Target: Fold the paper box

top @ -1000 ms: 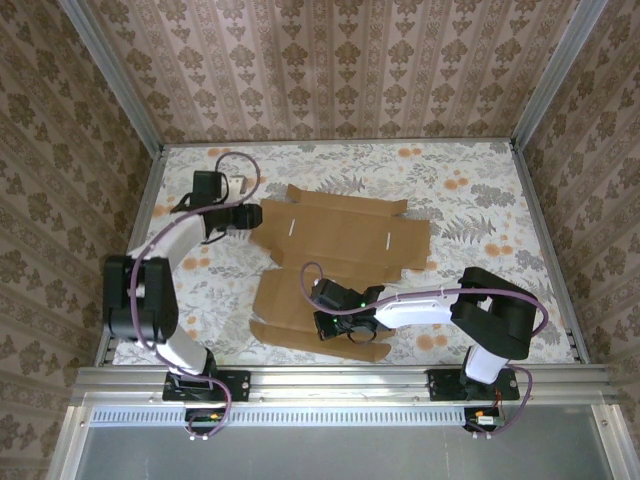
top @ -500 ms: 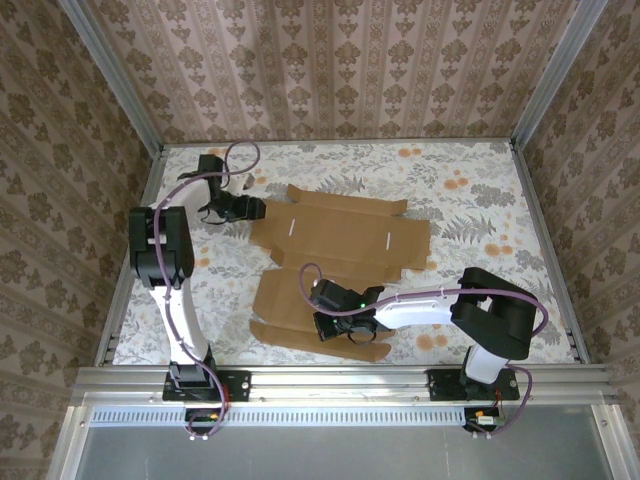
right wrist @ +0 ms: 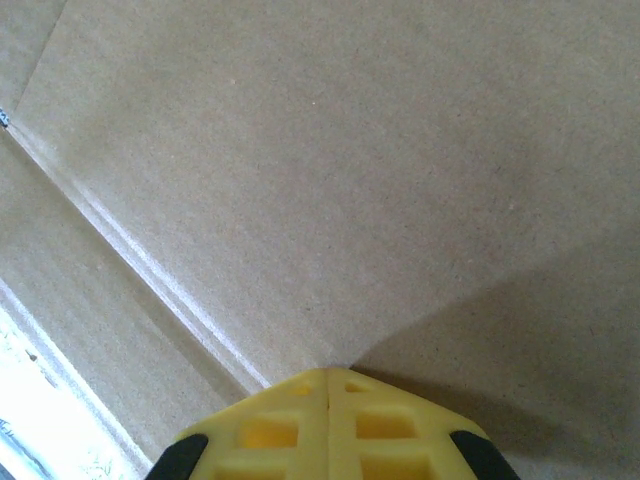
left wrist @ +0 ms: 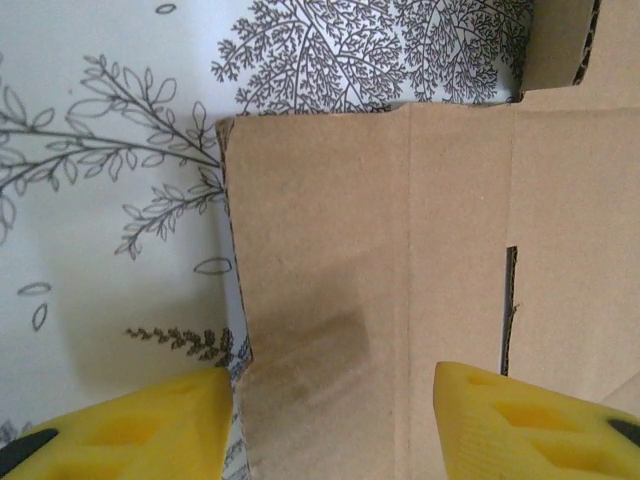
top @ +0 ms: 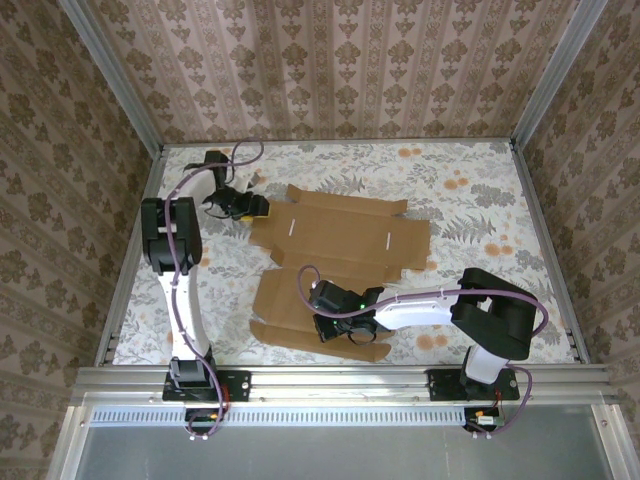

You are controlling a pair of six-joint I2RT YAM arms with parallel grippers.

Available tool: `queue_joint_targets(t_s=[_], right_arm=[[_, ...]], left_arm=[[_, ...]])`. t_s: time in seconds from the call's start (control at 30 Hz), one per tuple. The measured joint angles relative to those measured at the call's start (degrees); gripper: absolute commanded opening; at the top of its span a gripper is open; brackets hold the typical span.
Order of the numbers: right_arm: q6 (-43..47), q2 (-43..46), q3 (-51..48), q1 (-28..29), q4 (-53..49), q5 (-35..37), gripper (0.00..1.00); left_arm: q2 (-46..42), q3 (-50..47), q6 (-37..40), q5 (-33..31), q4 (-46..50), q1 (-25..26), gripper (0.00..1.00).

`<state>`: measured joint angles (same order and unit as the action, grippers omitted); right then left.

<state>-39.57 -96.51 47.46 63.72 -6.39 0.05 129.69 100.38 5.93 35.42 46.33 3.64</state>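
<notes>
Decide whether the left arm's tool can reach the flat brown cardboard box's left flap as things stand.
Probably yes: the open left tool hovers over the left flap of the flat brown cardboard box, nothing between.

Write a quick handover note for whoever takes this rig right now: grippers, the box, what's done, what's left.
Left gripper: open, holding nothing, above the far-left corner of the paper box. One finger is over the table, the other over cardboard.
Right gripper: shut, tips pointed down at the box's near panel beside a crease. I cannot confirm contact.
Box: lies opened out flat on the table, between the two arms.
Done: no fold stands, as far as the views show.
Left: probably all the folding, meaning raise the walls, tuck the tabs and close the lid.
</notes>
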Motion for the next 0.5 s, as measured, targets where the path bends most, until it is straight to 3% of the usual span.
queue_joint_targets(t_s=[0.2, 0.5], right_arm=[[2.0, 0.0, 0.1, 0.2, -0.3, 0.4, 0.0], [2.4, -0.2, 0.5, 0.3, -1.1, 0.4, 0.0]], left_arm=[[3.0, 4.7, 3.4, 2.7, 6.7, -0.1, 0.49], [5.4, 9.9, 7.5, 7.1, 13.3, -0.3, 0.28]])
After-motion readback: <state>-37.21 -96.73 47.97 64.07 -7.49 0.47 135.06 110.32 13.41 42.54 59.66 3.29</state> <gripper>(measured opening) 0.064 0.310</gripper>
